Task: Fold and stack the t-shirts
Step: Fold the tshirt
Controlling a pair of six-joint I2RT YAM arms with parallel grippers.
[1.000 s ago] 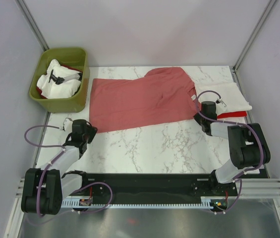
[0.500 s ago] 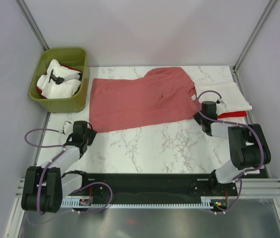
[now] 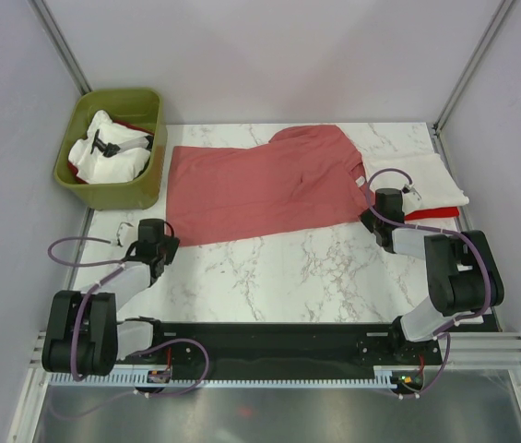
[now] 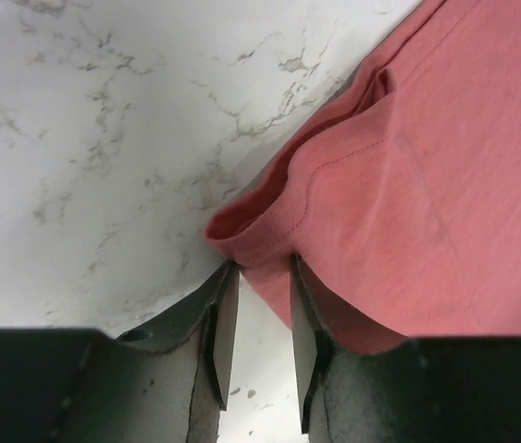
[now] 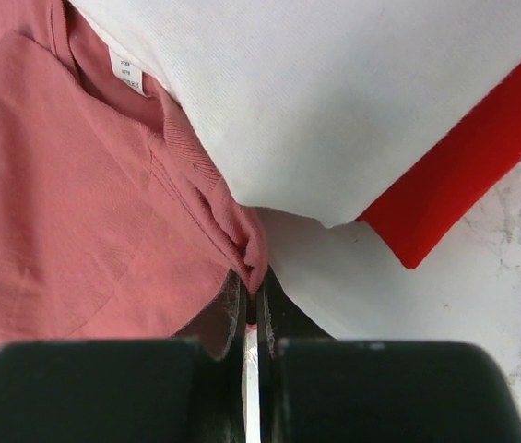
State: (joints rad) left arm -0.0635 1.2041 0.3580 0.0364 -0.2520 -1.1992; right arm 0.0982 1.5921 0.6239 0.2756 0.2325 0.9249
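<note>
The wrist views alone showed the right gripper (image 5: 252, 297) clamped on the dusty salmon-red cloth t-shirt (image 5: 85, 203) near its collar, and the left gripper (image 4: 262, 275) part-open astride its hem corner.

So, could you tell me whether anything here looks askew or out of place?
The salmon shirt lies slanted across the table, its near left corner rumpled. At the right, the red shirt pokes out from under the folded cream shirt, so that stack is uneven. Nothing looks spilled or damaged.

salmon-red shirt (image 3: 260, 189), grey-veined white table (image 3: 288, 268), olive bin (image 3: 108, 192).
</note>
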